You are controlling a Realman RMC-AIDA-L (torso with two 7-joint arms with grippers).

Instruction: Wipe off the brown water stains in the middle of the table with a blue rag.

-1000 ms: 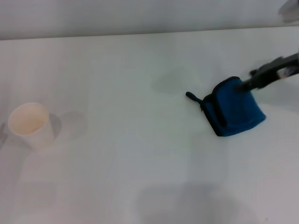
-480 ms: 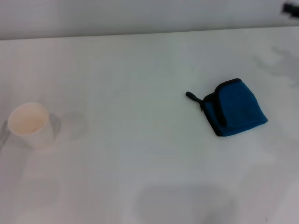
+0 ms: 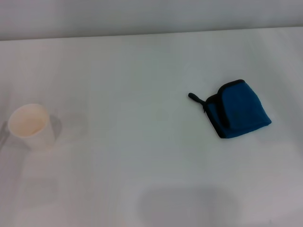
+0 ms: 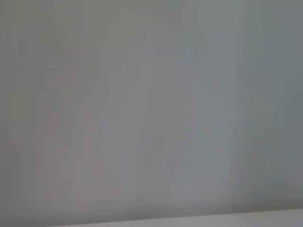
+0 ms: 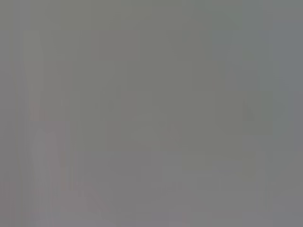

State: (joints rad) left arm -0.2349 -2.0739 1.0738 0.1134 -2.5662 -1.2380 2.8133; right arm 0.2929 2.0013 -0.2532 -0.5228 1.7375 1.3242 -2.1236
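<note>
Rag (image 3: 241, 109) lying folded at right of centre on the table (image 3: 142, 71), loop tab toward frame centre, cup (image 3: 31, 126) standing well apart at the left edge, neither of my grippers showing, both open, both wrist views blank grey.

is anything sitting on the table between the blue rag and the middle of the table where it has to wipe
Nothing visible does. The blue rag lies right of centre on the table, bare surface beside it. The paper cup stands far left. No stain shows there now.

Head view looks down on the table (image 3: 142, 165); wrist views show blank grey.
</note>
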